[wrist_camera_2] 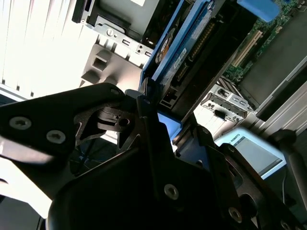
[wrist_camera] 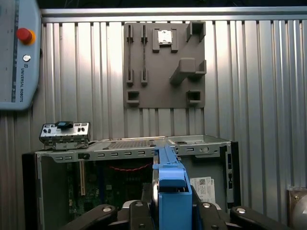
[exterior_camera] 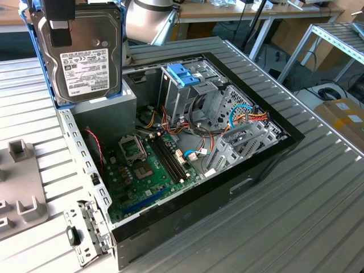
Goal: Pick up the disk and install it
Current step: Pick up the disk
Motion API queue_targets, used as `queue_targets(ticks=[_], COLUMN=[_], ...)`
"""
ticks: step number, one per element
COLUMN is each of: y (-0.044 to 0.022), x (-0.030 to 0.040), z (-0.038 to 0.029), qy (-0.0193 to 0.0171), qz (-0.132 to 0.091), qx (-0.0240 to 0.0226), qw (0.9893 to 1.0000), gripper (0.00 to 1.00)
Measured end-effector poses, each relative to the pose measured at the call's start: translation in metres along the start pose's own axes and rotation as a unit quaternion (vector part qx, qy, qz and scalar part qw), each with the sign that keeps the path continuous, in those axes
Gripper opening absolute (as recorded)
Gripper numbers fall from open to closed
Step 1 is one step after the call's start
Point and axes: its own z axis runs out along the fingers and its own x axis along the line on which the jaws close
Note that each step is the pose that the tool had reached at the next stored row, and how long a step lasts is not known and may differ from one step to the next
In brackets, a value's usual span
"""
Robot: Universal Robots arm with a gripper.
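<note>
My black gripper (exterior_camera: pixel 60 25) is clamped on the silver-grey, blue-framed metal disk (exterior_camera: pixel 85 57), upright at upper left, presumably to clear the open black computer case (exterior_camera: pixel 256 170).

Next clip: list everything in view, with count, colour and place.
disk, flat silver-grey metal hard drive in a blue plastic carrier frame: one, held on edge, exterior view's upper left.
open computer case: one, black, on the table.
motherboard: one, green, inside the case.
plastic latch: one, blue, atop the metal drive cage.
fixture plate: one, grey, on the table beside the case.
ribbed metal table: one, silver.
gripper: one, black, shut on the disk.
</note>
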Motion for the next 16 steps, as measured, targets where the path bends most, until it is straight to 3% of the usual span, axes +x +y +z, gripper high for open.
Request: queue_targets(ticks=[16], y=[-0.0076], x=[0.0007], z=[0.0002], qy=[0.0], qz=[0.0], qx=[0.0], qw=[1.0], gripper=[0.37])
